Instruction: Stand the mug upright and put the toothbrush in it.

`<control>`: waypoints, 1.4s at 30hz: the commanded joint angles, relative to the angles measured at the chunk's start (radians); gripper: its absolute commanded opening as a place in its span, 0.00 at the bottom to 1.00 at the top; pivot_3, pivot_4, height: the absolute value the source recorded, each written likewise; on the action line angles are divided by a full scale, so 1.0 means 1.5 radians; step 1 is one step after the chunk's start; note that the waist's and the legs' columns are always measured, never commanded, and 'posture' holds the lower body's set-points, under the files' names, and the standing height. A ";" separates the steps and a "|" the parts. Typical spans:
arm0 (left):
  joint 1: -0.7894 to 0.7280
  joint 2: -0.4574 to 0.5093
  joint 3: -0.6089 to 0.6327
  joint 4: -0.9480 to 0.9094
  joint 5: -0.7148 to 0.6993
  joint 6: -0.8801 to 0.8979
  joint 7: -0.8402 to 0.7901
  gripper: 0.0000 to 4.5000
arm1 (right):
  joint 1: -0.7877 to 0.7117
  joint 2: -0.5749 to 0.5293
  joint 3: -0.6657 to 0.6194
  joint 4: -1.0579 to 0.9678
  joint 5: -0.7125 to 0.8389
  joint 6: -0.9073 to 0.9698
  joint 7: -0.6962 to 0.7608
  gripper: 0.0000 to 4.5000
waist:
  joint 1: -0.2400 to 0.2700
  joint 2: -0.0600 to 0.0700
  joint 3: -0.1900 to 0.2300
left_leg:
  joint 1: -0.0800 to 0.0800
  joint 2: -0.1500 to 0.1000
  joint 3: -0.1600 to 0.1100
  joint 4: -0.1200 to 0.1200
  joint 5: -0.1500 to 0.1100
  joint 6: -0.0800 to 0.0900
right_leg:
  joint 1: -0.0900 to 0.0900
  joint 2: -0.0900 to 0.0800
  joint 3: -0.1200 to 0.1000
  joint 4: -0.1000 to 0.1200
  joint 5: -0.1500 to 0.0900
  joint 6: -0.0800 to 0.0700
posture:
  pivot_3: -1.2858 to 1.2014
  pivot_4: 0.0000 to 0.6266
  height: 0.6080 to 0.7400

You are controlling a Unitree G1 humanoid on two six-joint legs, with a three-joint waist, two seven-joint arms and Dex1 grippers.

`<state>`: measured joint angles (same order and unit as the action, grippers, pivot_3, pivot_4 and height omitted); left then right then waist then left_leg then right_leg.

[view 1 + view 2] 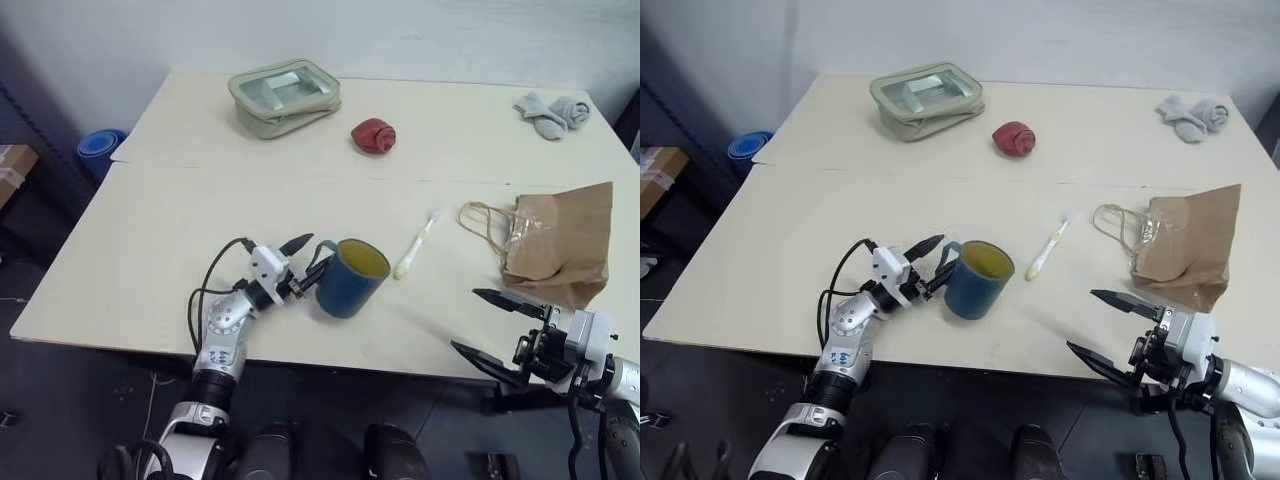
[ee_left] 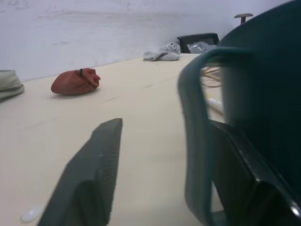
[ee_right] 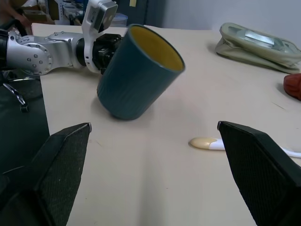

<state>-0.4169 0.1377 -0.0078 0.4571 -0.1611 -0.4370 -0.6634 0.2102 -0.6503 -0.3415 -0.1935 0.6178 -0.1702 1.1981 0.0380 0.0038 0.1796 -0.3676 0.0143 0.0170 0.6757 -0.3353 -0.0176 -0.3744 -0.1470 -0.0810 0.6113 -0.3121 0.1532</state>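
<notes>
Mug [image 1: 350, 277]: teal-blue with a yellowish-olive inside, near the front edge of the table [image 1: 180, 210], tilted, its mouth leaning toward 2 o'clock; only the lower edge of its base meets the tabletop.
Mug handle [image 2: 195, 136]: points toward 9 o'clock, lying between the left gripper's two fingers, one finger passing through the loop.
Left gripper [image 1: 305, 262]: at 9 o'clock of the mug, its black fingers spread apart around the handle rather than pinched on it; whether a finger presses the handle cannot be told.
Toothbrush [image 1: 417, 244]: cream-white, lying flat on the table at 2 o'clock of the mug, close by but apart from it, bristled head pointing away toward 1 o'clock.
Right gripper [image 1: 497, 330]: at the table's front edge, around 4 o'clock of the mug, fingers spread wide, holding nothing.
Brown paper bag [image 1: 558, 245]: lying at 3 o'clock of the toothbrush, twine handles toward the brush.
Red rolled cloth [image 1: 373, 135]: at 12 o'clock of the mug, well apart.
Zip pouch [image 1: 285, 96]: pale green with a clear top, at 11 o'clock, far side of the table.
Grey socks [image 1: 552, 114]: bunched at the far corner, at 2 o'clock.
Writing: no readable label on any item.
</notes>
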 commanded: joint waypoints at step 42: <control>0.275 0.338 0.173 -0.527 -0.325 0.421 -0.221 0.99 | -0.769 0.098 0.255 0.265 -0.072 0.981 -0.667 1.00 | -0.029 0.000 0.001 | -0.009 0.001 0.001 0.004 -0.005 -0.001 | -0.013 -0.002 -0.003 0.009 0.000 -0.001 | 0.52 0.24 1.00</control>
<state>-0.0264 0.6488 0.2505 -0.2759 -0.6574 0.2100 -1.0055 -0.9190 -0.5065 0.0363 0.1638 0.5599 1.3159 0.2080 -0.0061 0.0036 0.1804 -0.3816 0.0160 0.0189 0.6821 -0.3422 -0.0186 -0.3931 -0.1493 -0.0855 0.6243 -0.3124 0.1519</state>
